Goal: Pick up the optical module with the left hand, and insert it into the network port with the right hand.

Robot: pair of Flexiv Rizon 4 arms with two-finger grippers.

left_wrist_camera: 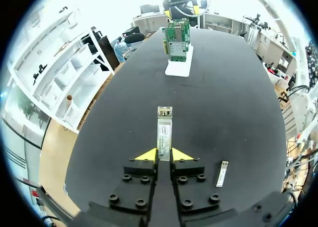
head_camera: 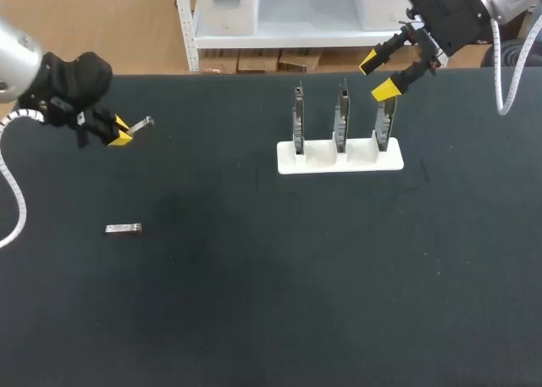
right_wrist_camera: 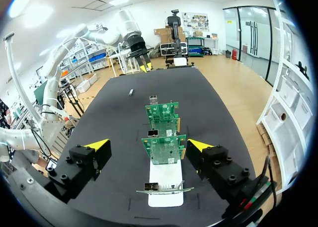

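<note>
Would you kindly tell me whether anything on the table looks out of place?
Slightly: a spare module lies loose on the table, far from the white stand, while the left gripper holds the optical module. The three cards stand upright.

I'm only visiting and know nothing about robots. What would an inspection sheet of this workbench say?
Surface: dark table, flat.
Job's things: held optical module, gripped at one end; spare optical module lying flat on the table; three network cards upright in a white stand.
Clutter: nothing seen.
End effectors: left end effector shut on the held optical module; right end effector open, above the stand.
Cables: white cables hanging from both arms.
Surroundings: nothing seen reaching over the table.
</note>
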